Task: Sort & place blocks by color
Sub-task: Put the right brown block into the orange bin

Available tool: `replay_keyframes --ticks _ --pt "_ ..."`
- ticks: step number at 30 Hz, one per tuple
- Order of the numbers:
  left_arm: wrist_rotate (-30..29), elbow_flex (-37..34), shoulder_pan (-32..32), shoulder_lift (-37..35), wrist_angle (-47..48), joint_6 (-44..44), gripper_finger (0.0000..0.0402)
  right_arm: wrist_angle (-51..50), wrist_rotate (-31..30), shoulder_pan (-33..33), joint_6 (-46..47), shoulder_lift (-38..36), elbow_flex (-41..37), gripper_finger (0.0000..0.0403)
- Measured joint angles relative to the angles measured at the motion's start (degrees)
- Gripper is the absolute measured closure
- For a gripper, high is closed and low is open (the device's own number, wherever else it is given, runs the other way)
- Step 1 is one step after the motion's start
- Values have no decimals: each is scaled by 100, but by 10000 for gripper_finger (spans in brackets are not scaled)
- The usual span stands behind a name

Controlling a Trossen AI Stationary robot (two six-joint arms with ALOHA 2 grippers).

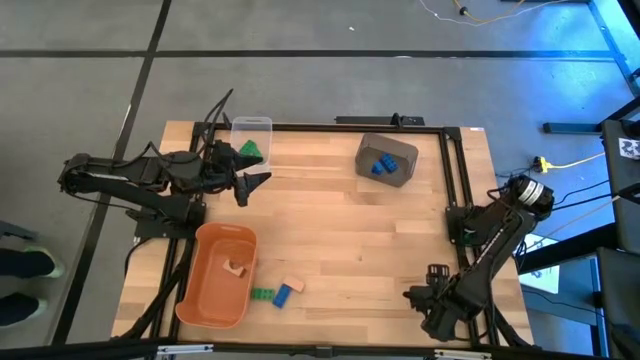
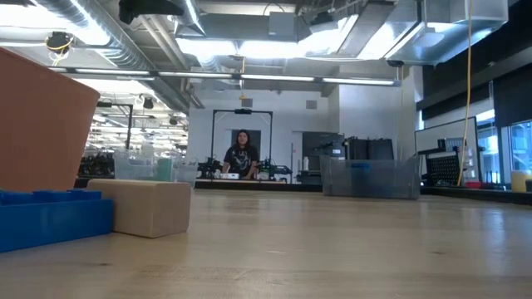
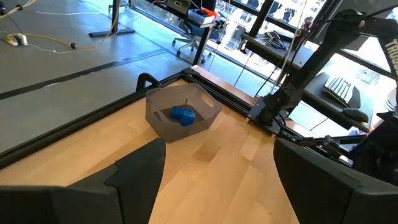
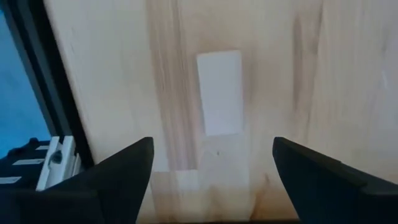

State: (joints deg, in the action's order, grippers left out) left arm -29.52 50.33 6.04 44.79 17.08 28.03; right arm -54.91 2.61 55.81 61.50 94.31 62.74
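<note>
A green block [image 1: 262, 294], a blue block [image 1: 283, 296] and a tan block [image 1: 294, 286] lie flat on the table by the orange tub [image 1: 205, 300], which holds another tan block [image 1: 236, 268]. In the low view the blue block [image 2: 50, 218] and tan block [image 2: 141, 206] sit close at left. Green blocks [image 1: 249, 150] lie in the clear bin [image 1: 262, 124], and blue blocks [image 1: 381, 164] in the dark grey bin [image 1: 400, 152]. My left gripper [image 1: 255, 185] hovers open beside the clear bin, facing the grey bin [image 3: 180, 115]. My right gripper [image 1: 412, 295] is open over a pale block near the near right corner.
A black frame [image 1: 450, 170] runs along the table's far and right edges. A pale block lies on the wood under my right gripper. Bare wood [image 1: 350, 240] spans the middle of the table. A person [image 2: 242, 154] stands far behind the table.
</note>
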Motion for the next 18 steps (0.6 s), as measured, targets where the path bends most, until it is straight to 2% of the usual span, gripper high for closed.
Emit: replay_keyframes --ticks 5,10,18 --pt "-41 0 0 -1 -1 1 111 286 -128 0 -524 -13 -146 73" --pt "-133 1 -1 -1 0 1 111 283 -577 0 -1051 -12 -230 73" --pt "-111 2 0 -1 0 3 111 513 -614 0 -1087 -14 -520 73"
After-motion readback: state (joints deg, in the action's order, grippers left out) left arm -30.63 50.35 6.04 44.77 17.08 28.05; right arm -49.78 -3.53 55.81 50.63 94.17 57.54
